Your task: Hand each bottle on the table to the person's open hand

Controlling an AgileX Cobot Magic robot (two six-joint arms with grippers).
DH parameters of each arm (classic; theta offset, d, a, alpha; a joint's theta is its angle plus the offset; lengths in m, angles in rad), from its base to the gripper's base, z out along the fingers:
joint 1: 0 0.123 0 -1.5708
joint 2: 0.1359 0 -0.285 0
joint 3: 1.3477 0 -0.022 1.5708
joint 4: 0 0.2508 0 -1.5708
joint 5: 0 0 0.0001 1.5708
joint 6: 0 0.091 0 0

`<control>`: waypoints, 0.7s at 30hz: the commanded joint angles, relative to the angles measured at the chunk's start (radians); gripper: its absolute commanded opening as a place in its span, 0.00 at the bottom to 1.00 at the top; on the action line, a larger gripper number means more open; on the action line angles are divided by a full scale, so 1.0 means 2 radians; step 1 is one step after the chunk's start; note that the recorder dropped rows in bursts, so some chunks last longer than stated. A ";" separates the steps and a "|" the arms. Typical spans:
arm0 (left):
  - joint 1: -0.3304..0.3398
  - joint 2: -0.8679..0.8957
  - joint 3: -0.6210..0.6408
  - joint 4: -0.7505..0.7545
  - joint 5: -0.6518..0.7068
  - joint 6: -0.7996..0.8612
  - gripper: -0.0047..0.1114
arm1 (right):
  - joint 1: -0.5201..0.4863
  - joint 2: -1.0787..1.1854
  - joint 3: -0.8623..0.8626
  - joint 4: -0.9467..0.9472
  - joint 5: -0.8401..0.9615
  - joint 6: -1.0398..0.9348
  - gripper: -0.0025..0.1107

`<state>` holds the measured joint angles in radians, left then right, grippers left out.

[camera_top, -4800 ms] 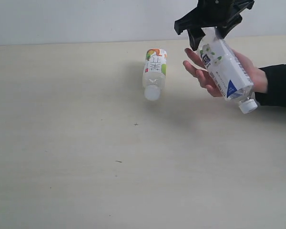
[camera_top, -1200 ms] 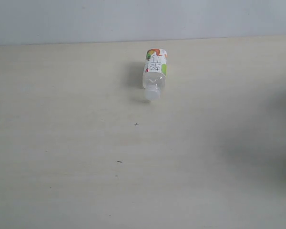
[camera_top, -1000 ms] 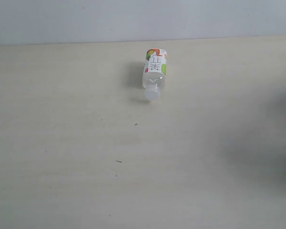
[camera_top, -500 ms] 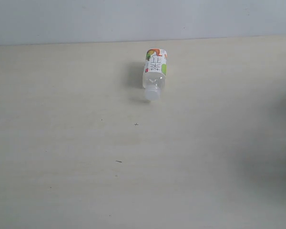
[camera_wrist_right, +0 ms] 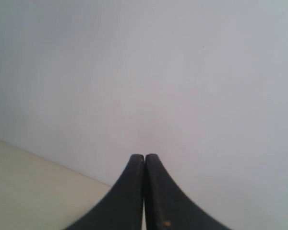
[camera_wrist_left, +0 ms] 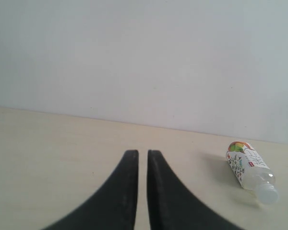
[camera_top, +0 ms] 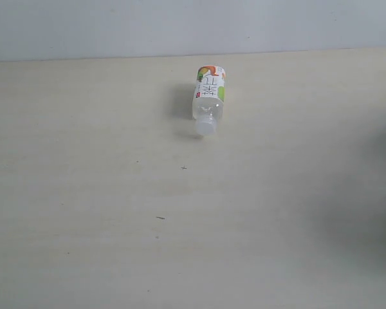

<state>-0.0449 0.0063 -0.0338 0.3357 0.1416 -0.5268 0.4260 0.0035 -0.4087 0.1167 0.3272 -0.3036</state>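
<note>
One bottle (camera_top: 208,98) lies on its side on the table (camera_top: 116,193) toward the back, white-green label, white cap pointing to the front. The left wrist view has the same bottle (camera_wrist_left: 249,168) off to one side of my left gripper (camera_wrist_left: 143,152), well apart from it. That gripper's black fingers stand almost together with only a thin slit and nothing between them. My right gripper (camera_wrist_right: 144,156) is shut and empty, facing a blank wall above the table edge. Neither gripper shows in the exterior view. The person's open hand is out of view.
A pale wall (camera_top: 180,26) runs behind the table's back edge. A few tiny dark specks (camera_top: 160,217) mark the tabletop. A faint dark shadow (camera_top: 373,212) lies over the right side of the table.
Since the oldest frame, the right gripper, the white-blue bottle it held and the person's hand have left the exterior view. Over the last second nothing has moved.
</note>
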 commanded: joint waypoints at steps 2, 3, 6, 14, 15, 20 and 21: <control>-0.004 -0.003 -0.001 0.000 -0.001 0.000 0.12 | 0.002 -0.002 0.003 0.002 0.001 0.000 0.02; -0.004 -0.003 -0.001 0.000 -0.001 0.000 0.12 | 0.002 -0.002 0.003 0.004 0.001 0.000 0.02; -0.004 -0.003 -0.001 0.000 -0.001 0.000 0.12 | 0.002 -0.002 0.003 0.003 0.005 0.000 0.02; -0.004 -0.003 -0.001 0.000 -0.001 0.000 0.12 | 0.002 -0.002 0.003 -0.012 0.072 0.009 0.02; -0.004 -0.003 -0.001 0.000 -0.001 0.000 0.12 | 0.002 -0.002 0.003 -0.013 0.066 0.009 0.02; -0.004 -0.003 -0.001 0.000 -0.001 0.000 0.12 | 0.002 -0.002 0.003 -0.009 0.063 0.009 0.02; -0.004 -0.003 -0.001 0.000 -0.001 0.000 0.12 | 0.002 -0.002 0.003 -0.009 0.073 0.013 0.02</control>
<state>-0.0449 0.0063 -0.0338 0.3357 0.1416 -0.5268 0.4260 0.0035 -0.4087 0.1030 0.4545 -0.2918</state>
